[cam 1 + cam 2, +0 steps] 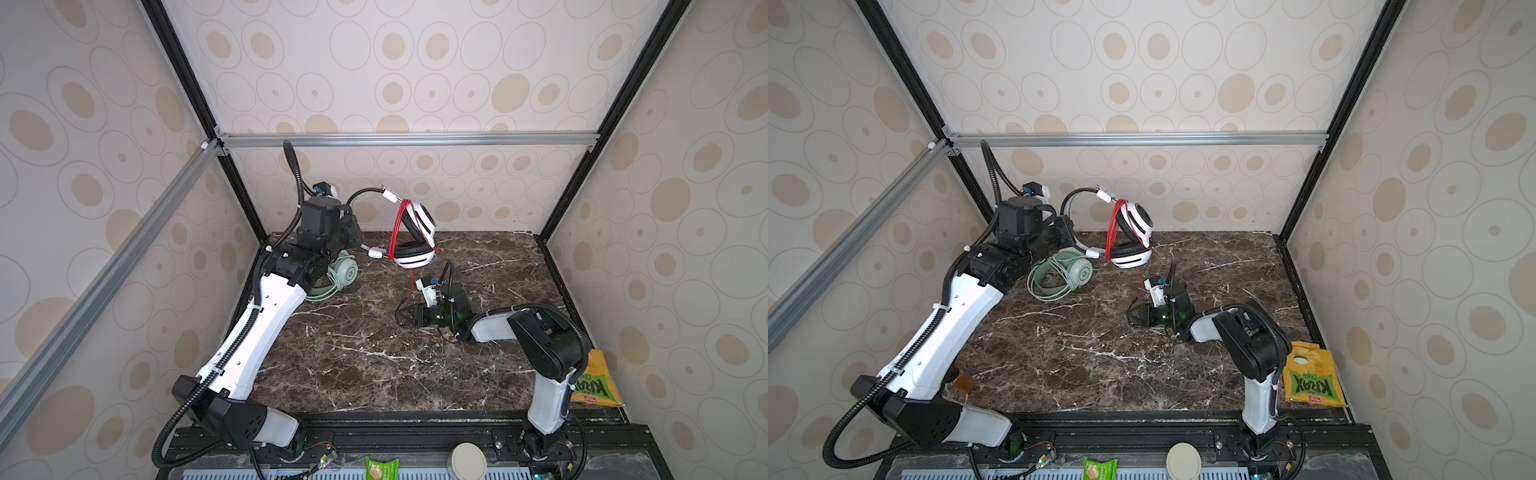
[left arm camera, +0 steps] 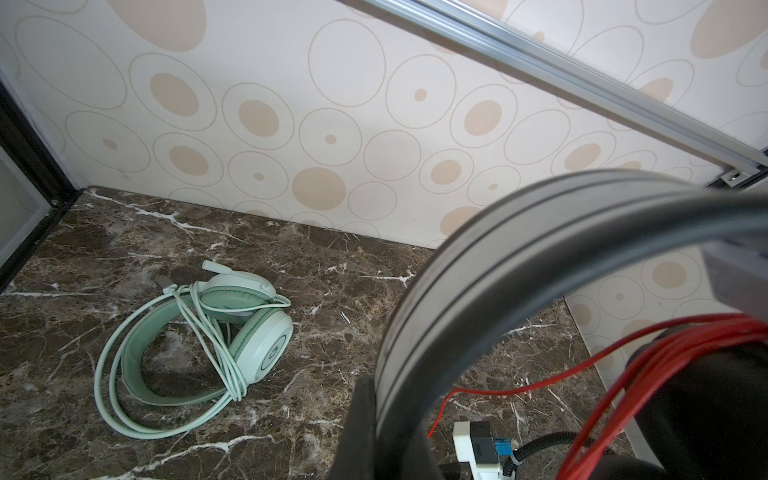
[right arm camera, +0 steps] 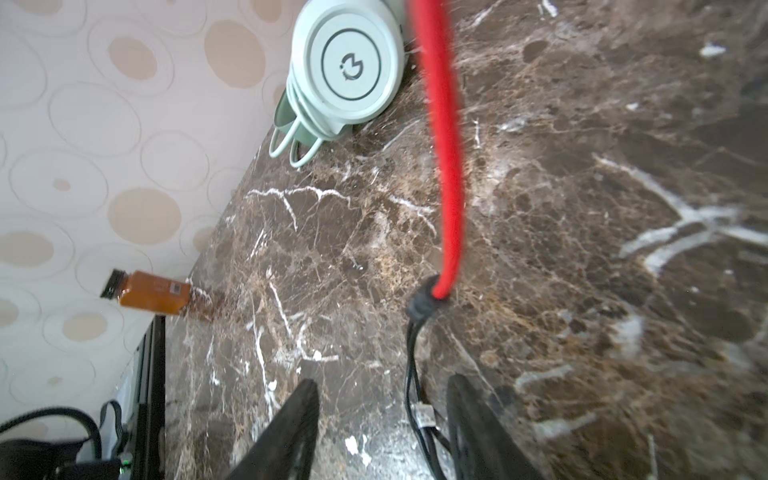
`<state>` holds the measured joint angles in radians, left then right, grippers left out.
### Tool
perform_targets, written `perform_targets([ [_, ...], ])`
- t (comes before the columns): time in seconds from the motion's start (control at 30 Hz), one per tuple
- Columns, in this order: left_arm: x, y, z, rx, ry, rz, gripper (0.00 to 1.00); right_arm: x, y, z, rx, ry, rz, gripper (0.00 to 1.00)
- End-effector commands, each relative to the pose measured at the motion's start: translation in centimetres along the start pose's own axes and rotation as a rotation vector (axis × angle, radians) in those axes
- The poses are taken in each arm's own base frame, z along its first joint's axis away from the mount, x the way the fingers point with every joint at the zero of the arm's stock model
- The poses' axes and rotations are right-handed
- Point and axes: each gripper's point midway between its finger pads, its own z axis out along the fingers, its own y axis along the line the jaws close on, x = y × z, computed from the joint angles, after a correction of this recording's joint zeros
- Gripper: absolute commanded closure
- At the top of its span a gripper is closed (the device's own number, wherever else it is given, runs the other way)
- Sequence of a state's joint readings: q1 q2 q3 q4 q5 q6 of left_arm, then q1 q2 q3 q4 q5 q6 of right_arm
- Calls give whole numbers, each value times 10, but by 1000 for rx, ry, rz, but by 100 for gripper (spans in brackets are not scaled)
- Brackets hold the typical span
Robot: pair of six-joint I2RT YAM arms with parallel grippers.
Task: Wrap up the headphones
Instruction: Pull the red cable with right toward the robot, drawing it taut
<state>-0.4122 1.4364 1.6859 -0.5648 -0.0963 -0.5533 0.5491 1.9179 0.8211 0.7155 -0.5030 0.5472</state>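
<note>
While clamping left gripper [image 1: 356,235] shut on stiff headband [image 2: 457,270] of white headset [image 1: 415,258], straddling tail [image 3: 415,374] of limp red cable [image 3: 444,166] with right gripper [image 3: 382,380] half open, gripping nothing; likely needing firm pinch.

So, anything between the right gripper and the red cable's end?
Nothing visible: the red cable hangs from the white headset in the left gripper, its black tail between the open jaws of the right gripper.

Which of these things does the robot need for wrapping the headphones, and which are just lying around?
For the job:
white headphones
red cable

Just lying about:
mint-green headphones
yellow chips bag
green snack packet
small brown bottle
round cream lid
</note>
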Motion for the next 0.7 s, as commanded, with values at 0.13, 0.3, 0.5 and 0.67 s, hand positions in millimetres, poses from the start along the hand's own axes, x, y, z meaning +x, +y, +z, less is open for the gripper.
perform_targets([
  [0.13,-41,-14,-25,75,-115,-55,100,-17,6,19,-64,-170,145,50],
  [0.3,-41,-14,-24,81,-110,-60,100,-18,0,32,-74,-202,204,55],
  [0.5,-41,-12,-24,81,-106,-64,100,-16,-1,42,-64,-194,200,65],
  [0.67,-41,-10,-24,82,-104,-74,100,-13,2,46,-75,-176,192,68],
])
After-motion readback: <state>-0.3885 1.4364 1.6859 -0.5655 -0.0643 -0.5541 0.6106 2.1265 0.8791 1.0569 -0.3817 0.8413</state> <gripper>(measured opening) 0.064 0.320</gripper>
